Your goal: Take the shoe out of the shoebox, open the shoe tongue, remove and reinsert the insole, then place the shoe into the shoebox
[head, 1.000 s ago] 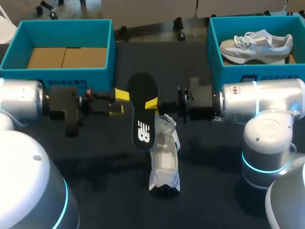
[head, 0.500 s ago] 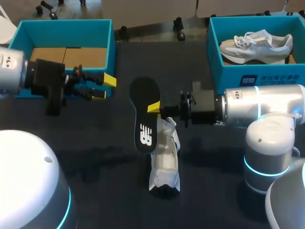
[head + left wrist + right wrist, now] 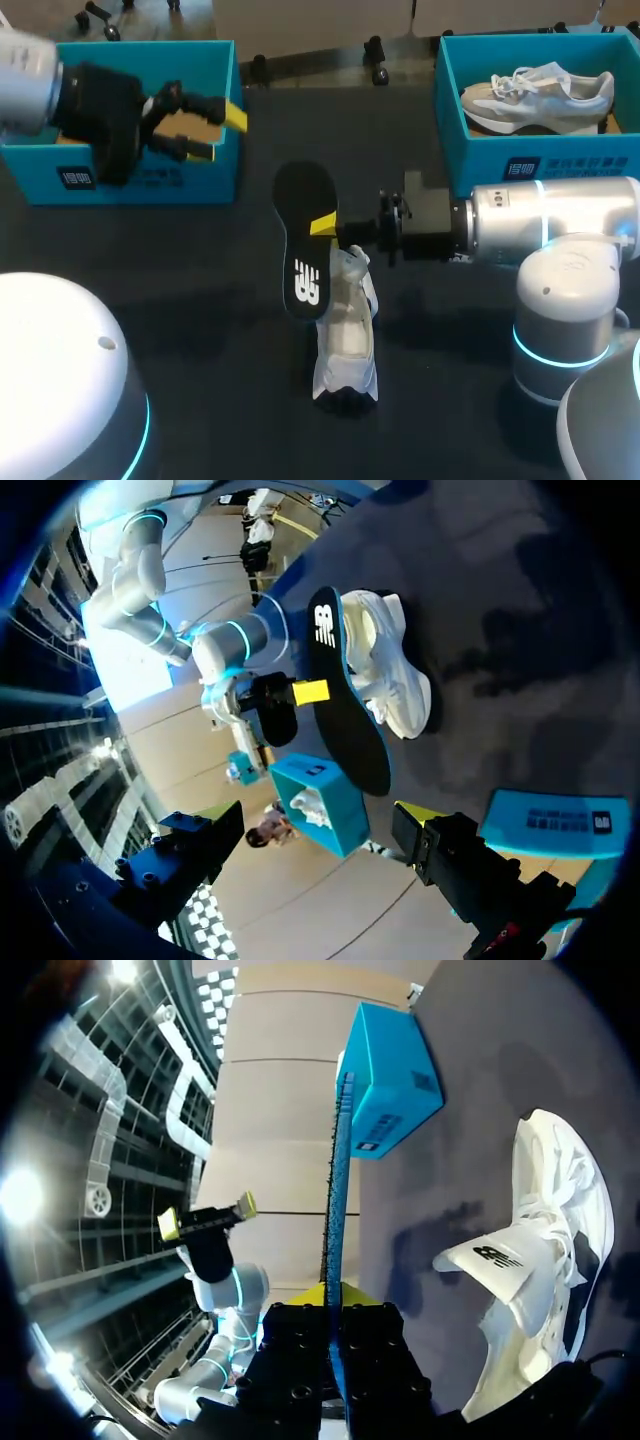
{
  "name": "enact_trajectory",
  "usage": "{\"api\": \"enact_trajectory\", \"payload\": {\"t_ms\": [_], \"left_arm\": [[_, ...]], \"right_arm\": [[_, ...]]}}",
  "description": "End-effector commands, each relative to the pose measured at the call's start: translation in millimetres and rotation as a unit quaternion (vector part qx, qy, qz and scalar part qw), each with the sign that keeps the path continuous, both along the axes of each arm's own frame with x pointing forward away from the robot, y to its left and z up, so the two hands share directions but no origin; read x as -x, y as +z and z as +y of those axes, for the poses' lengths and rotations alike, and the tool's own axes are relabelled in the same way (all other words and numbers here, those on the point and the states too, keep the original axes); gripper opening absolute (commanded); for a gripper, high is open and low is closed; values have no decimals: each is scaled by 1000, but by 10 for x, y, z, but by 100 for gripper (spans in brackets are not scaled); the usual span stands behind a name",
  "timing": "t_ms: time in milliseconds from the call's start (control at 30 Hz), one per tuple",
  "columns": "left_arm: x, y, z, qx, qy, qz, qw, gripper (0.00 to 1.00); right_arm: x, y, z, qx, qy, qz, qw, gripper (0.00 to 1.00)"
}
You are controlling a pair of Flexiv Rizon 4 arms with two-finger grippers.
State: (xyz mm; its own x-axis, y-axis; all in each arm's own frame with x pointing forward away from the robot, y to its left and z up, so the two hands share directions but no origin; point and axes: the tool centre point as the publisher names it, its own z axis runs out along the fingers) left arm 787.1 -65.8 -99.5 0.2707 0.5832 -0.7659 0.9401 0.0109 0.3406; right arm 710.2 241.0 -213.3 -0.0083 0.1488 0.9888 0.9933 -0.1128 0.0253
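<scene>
A flat black insole (image 3: 305,240), a long rounded foam-like oval with a white logo printed at its near end, is held about level above the dark table (image 3: 200,300), clamped at its right rim by the right fingers (image 3: 322,224). Its near end overlaps the far end of the white mesh shoe (image 3: 345,330), which lies mid-table with its tongue folded out; whether they touch I cannot tell. The left fingers (image 3: 233,117) hang apart and empty over the left teal shoebox (image 3: 150,175), which is lined with brown cardboard. The right shoebox (image 3: 480,155) holds a second pale shoe (image 3: 540,95). Both boxes carry small black labels, too small to read.
</scene>
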Motion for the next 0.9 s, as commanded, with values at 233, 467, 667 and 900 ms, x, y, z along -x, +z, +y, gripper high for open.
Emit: {"api": "enact_trajectory", "payload": {"t_ms": [233, 467, 667, 900], "left_arm": [[-258, 206, -121, -161, -40, 100, 981, 100], [-249, 204, -151, -196, -51, 111, 973, 100], [-249, 204, -151, -196, -51, 111, 973, 100], [-262, 133, -305, -259, -12, 201, 945, 100]], "right_arm": [[8, 4, 23, 2, -2, 1, 1000, 0], [8, 4, 23, 2, -2, 1, 1000, 0], [8, 4, 23, 2, -2, 1, 1000, 0], [8, 4, 23, 2, -2, 1, 1000, 0]]}}
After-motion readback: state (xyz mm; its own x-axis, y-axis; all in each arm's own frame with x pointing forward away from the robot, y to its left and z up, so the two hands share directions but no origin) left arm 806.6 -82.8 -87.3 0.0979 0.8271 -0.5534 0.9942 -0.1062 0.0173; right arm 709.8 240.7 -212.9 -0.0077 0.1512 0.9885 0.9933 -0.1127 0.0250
